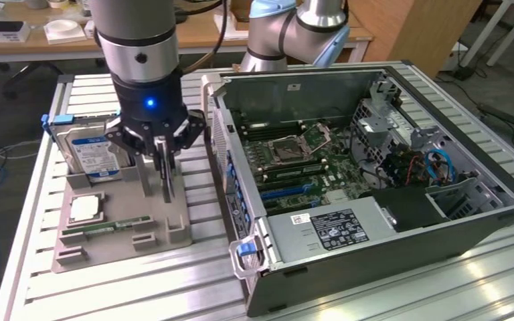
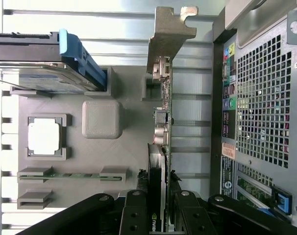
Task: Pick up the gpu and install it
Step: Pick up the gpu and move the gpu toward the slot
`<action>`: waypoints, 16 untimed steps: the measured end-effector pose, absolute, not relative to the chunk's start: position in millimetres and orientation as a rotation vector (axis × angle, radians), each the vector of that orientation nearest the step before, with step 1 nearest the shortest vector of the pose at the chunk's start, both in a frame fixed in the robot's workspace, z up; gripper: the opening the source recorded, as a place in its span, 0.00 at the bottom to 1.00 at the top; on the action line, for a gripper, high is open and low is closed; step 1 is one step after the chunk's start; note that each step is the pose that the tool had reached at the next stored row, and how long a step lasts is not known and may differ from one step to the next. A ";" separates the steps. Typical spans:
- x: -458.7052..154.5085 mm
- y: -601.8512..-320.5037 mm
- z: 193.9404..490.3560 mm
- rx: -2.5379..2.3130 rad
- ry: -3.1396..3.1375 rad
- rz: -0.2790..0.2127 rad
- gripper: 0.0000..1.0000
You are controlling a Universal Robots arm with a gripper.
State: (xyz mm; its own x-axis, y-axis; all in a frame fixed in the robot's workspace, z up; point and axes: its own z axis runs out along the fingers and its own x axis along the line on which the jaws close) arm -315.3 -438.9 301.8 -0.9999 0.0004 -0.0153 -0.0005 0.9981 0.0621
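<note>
The gpu (image 2: 163, 117) is a thin dark card seen edge-on, with its silver bracket (image 2: 170, 29) at the far end. My gripper (image 2: 161, 178) is shut on the card's edge, one finger on each face. In the exterior view the gripper (image 1: 161, 160) hangs over the grey holder tray (image 1: 128, 221), and the gpu (image 1: 166, 182) points straight down from it at the tray's slot. Whether the card's lower edge still rests in the slot I cannot tell. The open computer case (image 1: 471, 221) lies just to the exterior view's right, its motherboard (image 1: 302, 160) exposed.
On the tray stand a blue-labelled hard drive (image 1: 92, 150), a CPU (image 1: 86, 208) and a green RAM stick (image 1: 105, 227). The case's rear panel (image 2: 261, 98) is close beside the card. All of it sits on a slatted metal table (image 1: 150, 287).
</note>
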 end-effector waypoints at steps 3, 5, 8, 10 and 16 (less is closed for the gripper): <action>-315.3 -438.9 304.7 0.000 3.125 0.097 0.27; -315.3 -438.9 306.6 0.000 3.125 0.097 0.27; -315.3 -438.9 309.4 0.000 3.125 0.097 0.27; -315.3 -438.9 311.1 0.000 3.125 0.097 0.27; -315.3 -438.9 317.5 0.000 3.125 0.097 0.27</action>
